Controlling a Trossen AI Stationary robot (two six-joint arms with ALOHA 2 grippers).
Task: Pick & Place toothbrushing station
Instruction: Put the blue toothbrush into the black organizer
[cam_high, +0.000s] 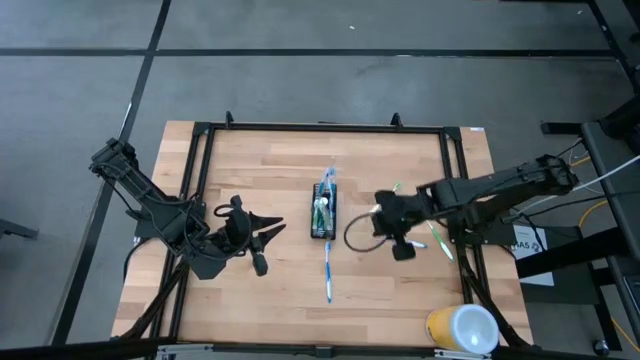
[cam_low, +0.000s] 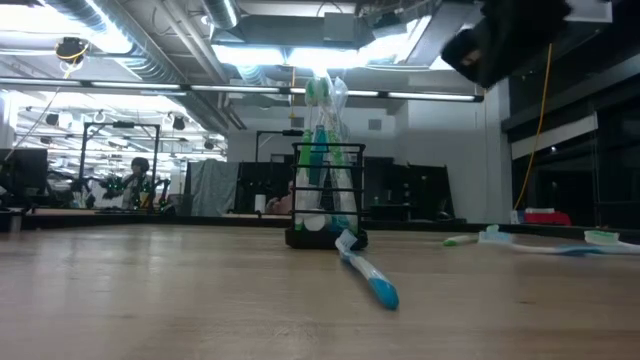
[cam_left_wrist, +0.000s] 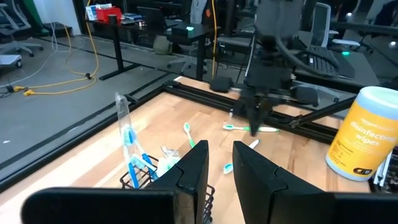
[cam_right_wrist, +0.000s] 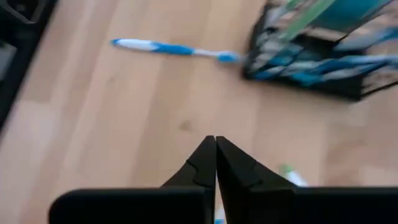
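The black mesh holder (cam_high: 322, 212) stands upright at the table's middle with several toothbrushes and a blue tube in it; it also shows in the low view (cam_low: 327, 200). A blue-white toothbrush (cam_high: 329, 270) lies flat on the table just near of the holder. A green-white toothbrush (cam_left_wrist: 249, 128) and other brushes (cam_low: 540, 246) lie on the table at the right. My right gripper (cam_high: 380, 214) is shut and empty, raised above the table to the right of the holder. My left gripper (cam_high: 272, 233) is open and empty to the left of the holder.
A yellow-and-white wipes canister (cam_high: 462, 328) stands at the table's near right corner. A black frame (cam_high: 320, 127) runs around the table's far and side edges. Bare wood lies between the holder and each gripper.
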